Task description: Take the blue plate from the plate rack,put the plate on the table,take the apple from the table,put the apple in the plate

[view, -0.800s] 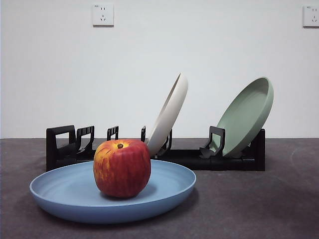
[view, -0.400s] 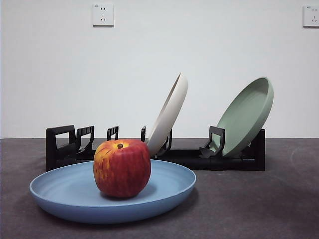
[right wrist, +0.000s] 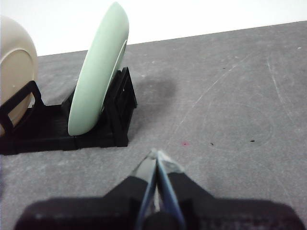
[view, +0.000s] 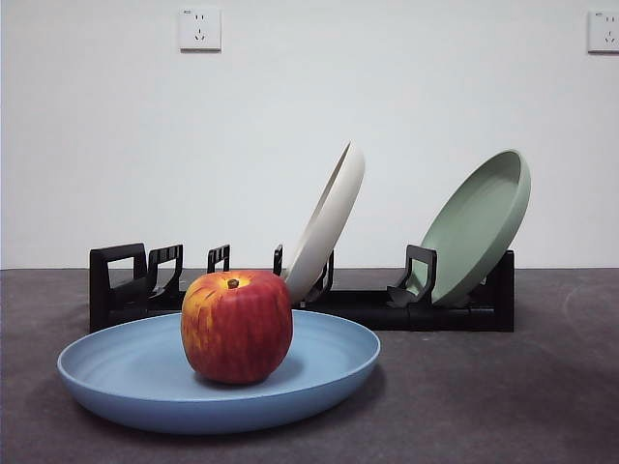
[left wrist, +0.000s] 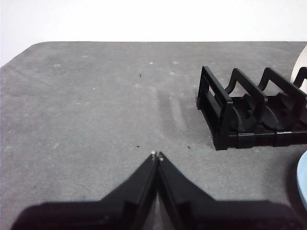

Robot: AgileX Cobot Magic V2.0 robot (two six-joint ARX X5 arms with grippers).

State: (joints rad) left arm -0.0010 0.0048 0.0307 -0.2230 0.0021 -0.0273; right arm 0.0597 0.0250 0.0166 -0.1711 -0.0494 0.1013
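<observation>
The left gripper is seen in the left wrist view with its two black jaws pressed tight together. Nothing is held between them. Their tips meet low in the middle of that picture, above the bare grey table. One end of the black plate rack is seen at the right of that picture, well apart from the jaws. A thin bit of the blue plate peeks in at the lower right edge.

The right gripper is seen in the right wrist view, also closed tight with nothing in it. Its tips sit low in the middle of that picture, over the table. The sage-green plate stands on its edge in the rack at the upper left, away from the jaws. Part of the cream-white plate is seen at the far left edge.

In the front view, no arm can be seen. The blue plate lies flat on the table at the lower left. The apple stands in the plate, stem up, near its middle. The rack is placed behind them, across the middle of the picture. The cream-white plate leans in a middle slot, and the sage-green plate leans at the rack's right end.

Two white wall sockets are seen at the top of the front view. No writing or label can be read anywhere.
</observation>
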